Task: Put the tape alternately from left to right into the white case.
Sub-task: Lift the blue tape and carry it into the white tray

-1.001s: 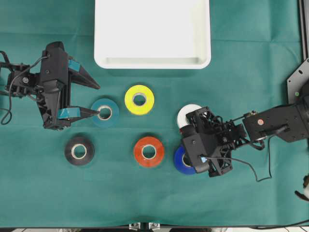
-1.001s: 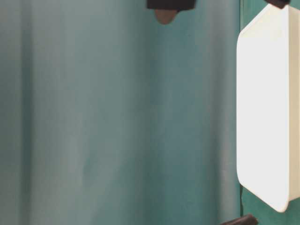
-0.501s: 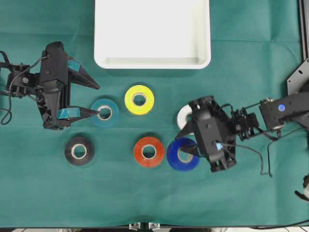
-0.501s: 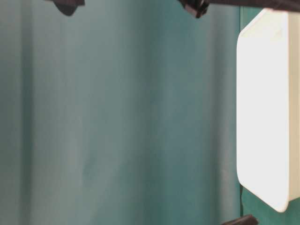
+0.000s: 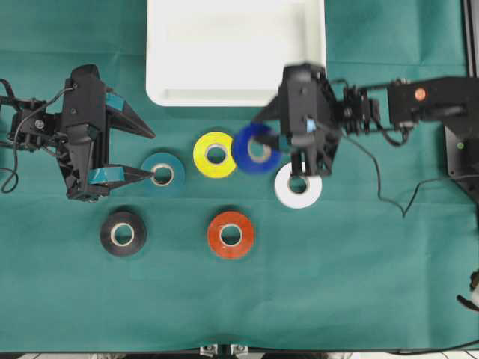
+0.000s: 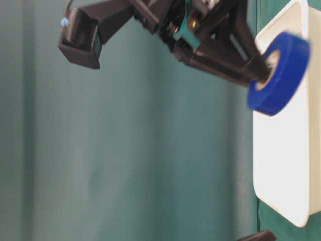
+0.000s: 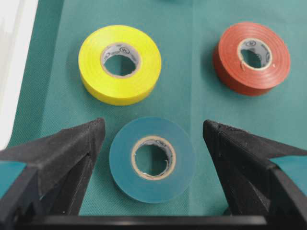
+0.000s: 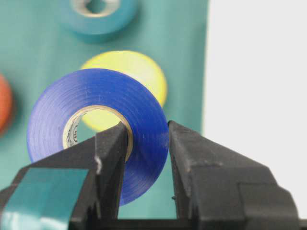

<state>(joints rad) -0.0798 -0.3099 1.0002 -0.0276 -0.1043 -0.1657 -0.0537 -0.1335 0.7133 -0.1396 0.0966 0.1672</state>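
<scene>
Tape rolls are the job here, and the biggest thing that concerns them is the cloth (image 5: pixel 389 299), a matte green weave covering the whole table, soft enough to keep the rolls from sliding.

Next in size, the case (image 5: pixel 236 52) sits against the cloth's far edge, about midway along it. It is smooth, glossy white plastic, shallow, with rounded corners and a raised rim, and nothing lies in it yet.

The left gripper (image 5: pixel 142 153) rests near the left edge, its jaws spread wide to either side of the teal roll (image 7: pixel 152 159), with gaps showing on both sides in the wrist view. It looks staged for its own turn.

The right gripper (image 5: pixel 275 138) is clamped on the blue roll (image 5: pixel 256 149), one finger through the cardboard core and the other on the outer face, so only the wall is pinched. The roll hangs on edge, clear of the cloth, just short of the case's near rim; that grip probably lets it drop flat once released.

Five rolls lie flat with pale cores facing up: yellow (image 5: pixel 215 154) beside the blue one, white (image 5: pixel 298 185) below the right gripper, red-orange (image 5: pixel 230 234) and black (image 5: pixel 123 233) nearer the front edge. All are alike, glossy vinyl rings.
</scene>
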